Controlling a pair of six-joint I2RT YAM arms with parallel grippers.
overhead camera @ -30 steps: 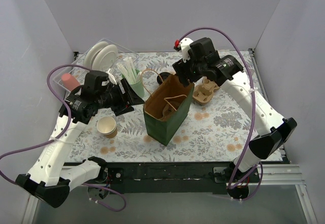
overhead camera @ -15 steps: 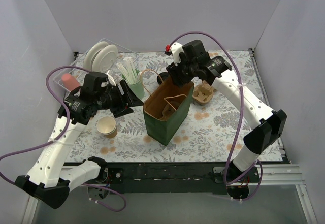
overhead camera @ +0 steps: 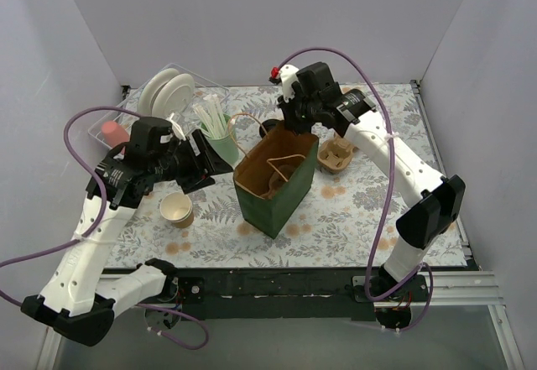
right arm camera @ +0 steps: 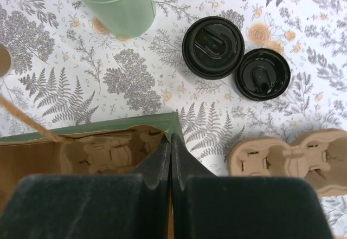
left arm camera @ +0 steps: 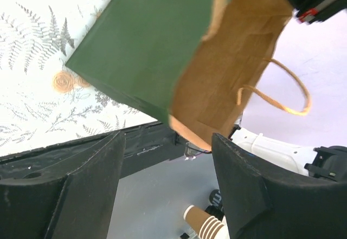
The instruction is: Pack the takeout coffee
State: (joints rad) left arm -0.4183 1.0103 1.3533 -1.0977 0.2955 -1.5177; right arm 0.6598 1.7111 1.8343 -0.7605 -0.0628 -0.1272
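Observation:
The green paper bag [overhead camera: 270,187] stands open mid-table with a pulp cup carrier [overhead camera: 273,182] inside it. My right gripper [overhead camera: 295,129] is shut on the bag's rim [right arm camera: 162,124] at its back right corner. My left gripper [overhead camera: 220,157] is open at the bag's left side. In the left wrist view the bag's edge [left arm camera: 187,133] lies just beyond its fingertips [left arm camera: 219,141]. Two black round lids [right arm camera: 212,46] [right arm camera: 262,73] show from straight above behind the bag. What is beneath them is hidden, so I cannot tell which is the takeout coffee.
A mint-green cup of white straws [overhead camera: 220,138] stands left of the bag. An open, lidless paper cup [overhead camera: 176,209] sits at front left. A second pulp carrier [overhead camera: 336,154] lies to the bag's right. White plates in a clear rack [overhead camera: 168,91] fill the back left.
The right gripper moved left and back to the bag's rear corner and shut on its rim. The bag's mouth shifted slightly left. The left arm rose a little.

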